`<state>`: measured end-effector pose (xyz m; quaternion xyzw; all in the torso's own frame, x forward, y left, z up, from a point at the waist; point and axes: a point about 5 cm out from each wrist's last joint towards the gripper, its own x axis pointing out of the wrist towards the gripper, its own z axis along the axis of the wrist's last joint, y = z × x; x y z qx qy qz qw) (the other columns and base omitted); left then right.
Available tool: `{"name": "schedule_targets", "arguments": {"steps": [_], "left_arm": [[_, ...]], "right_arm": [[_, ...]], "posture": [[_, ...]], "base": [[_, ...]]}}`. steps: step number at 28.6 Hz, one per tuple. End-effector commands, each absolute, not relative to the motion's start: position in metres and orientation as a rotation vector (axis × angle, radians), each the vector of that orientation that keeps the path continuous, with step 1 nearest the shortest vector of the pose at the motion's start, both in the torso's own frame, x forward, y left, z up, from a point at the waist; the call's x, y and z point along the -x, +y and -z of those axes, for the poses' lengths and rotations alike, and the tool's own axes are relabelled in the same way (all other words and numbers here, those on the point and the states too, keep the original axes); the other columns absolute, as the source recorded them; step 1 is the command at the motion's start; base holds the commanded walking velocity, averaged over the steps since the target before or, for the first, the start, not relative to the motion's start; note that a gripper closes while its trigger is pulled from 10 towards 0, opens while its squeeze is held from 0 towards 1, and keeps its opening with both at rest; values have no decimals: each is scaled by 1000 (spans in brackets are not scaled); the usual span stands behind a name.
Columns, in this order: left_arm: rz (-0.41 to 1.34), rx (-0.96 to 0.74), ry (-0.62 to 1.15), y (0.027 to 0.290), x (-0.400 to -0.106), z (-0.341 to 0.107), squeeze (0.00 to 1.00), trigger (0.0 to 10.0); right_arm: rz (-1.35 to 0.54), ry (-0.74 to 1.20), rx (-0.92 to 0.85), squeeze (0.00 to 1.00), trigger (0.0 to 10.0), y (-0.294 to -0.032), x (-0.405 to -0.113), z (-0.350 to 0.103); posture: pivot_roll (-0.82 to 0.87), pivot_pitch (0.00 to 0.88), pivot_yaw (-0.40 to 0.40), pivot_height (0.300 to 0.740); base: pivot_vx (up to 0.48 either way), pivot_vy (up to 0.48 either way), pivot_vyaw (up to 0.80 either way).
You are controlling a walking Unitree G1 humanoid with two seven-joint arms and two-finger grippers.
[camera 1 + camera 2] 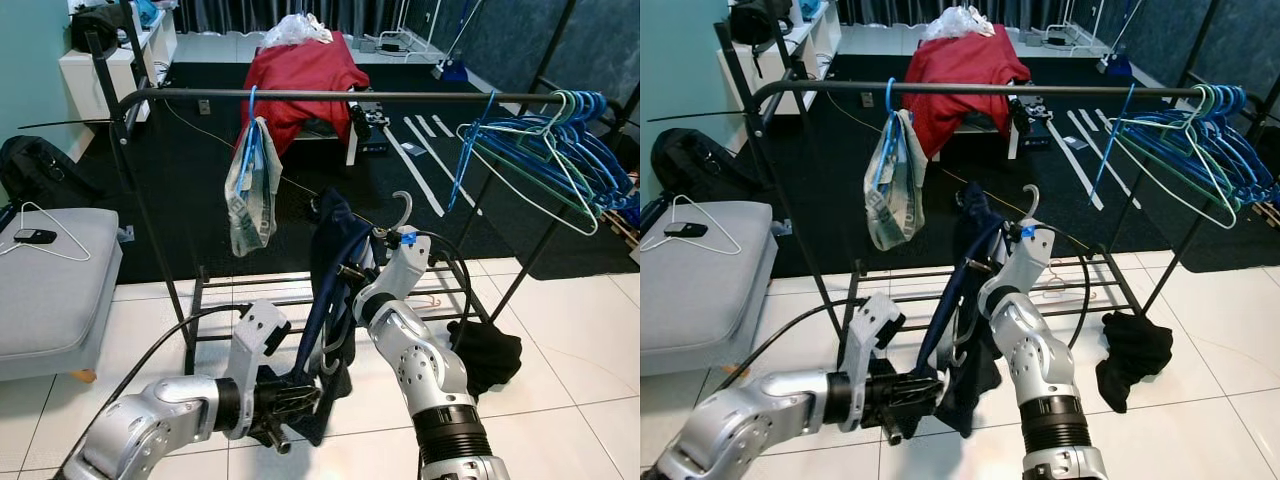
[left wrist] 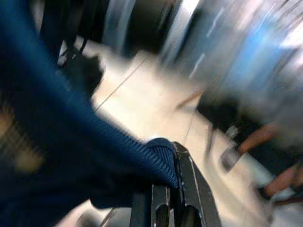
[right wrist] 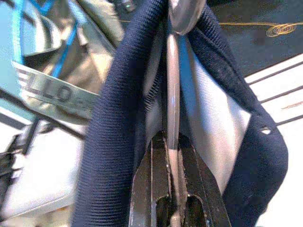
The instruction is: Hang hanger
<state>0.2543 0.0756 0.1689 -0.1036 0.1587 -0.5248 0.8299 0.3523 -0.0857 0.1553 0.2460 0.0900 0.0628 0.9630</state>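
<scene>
While the right end effector pinches the grey hanger that carries a navy garment, the hanger sits below the black rail of the clothes rack, its hook up and not on the rail. Lower down and further below that rail, the left end effector is pressed together on the garment's ribbed hem. A pale garment on a blue hanger hangs from the rail, and a bunch of blue hangers crowds the rail's right end.
</scene>
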Motion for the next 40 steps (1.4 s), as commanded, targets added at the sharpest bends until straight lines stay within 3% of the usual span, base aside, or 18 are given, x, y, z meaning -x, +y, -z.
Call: {"name": "schedule_targets", "arguments": {"steps": [1, 7, 14, 19, 20, 22, 23, 25, 26, 30, 34, 37, 40], "left_arm": [[1147, 274, 299, 69, -253, -181, 0, 0], [1145, 425, 248, 43, -262, -206, 0, 0], [1125, 491, 267, 36, -264, -210, 0, 0], [1011, 609, 352, 27, -271, -205, 0, 0], [966, 585, 385, 25, -273, -199, 0, 667], [930, 551, 407, 24, -274, -194, 0, 824], [883, 480, 429, 23, -276, -186, 0, 3216], [830, 384, 430, 23, -279, -179, 0, 2784], [735, 269, 412, 27, -287, -171, 0, 0], [664, 236, 402, 30, -294, -167, 0, 0], [507, 318, 381, 41, -309, -169, 0, 0], [360, 331, 321, 63, -324, -171, 0, 0], [324, 353, 272, 70, -328, -174, 0, 0]], "right_arm": [[-141, 166, -527, 0, 10000, -64, -351, -160], [-8, 155, -466, 0, 10000, -74, -355, -152], [27, 149, -464, 0, 10000, -79, -357, -152], [33, 156, -481, 0, 10000, -79, -358, -151], [21, 165, -490, 0, 10000, -76, -358, -151], [9, 172, -497, 0, 10000, -74, -358, -151], [-15, 182, -503, 0, 10000, -69, -357, -152], [-44, 188, -510, 0, 10000, -64, -356, -153], [-86, 188, -523, 0, 10000, -57, -355, -158], [-105, 183, -532, 0, 10000, -54, -355, -161], [-133, 175, -536, 0, 10000, -51, -355, -165], [-159, 174, -541, 0, 10000, -48, -355, -168], [-169, 174, -544, 0, 10000, -47, -355, -168]], "posture": [[43, 105, -25, 740], [42, 113, -23, 740], [40, 120, -23, 740], [40, 126, -24, 740], [40, 127, -24, 740], [40, 127, -24, 740], [39, 127, -25, 740], [38, 128, -25, 740], [38, 128, -25, 740], [34, 128, -26, 740], [31, 129, -24, 740], [32, 129, -26, 740], [32, 129, -26, 740]], "base": [[0, 0, 0], [0, 0, 0], [0, 0, 0], [0, 0, 0], [0, 0, 0], [0, 0, 0], [0, 0, 0], [0, 0, 0], [0, 0, 0], [0, 0, 0], [0, 0, 0], [0, 0, 0], [0, 0, 0]]}}
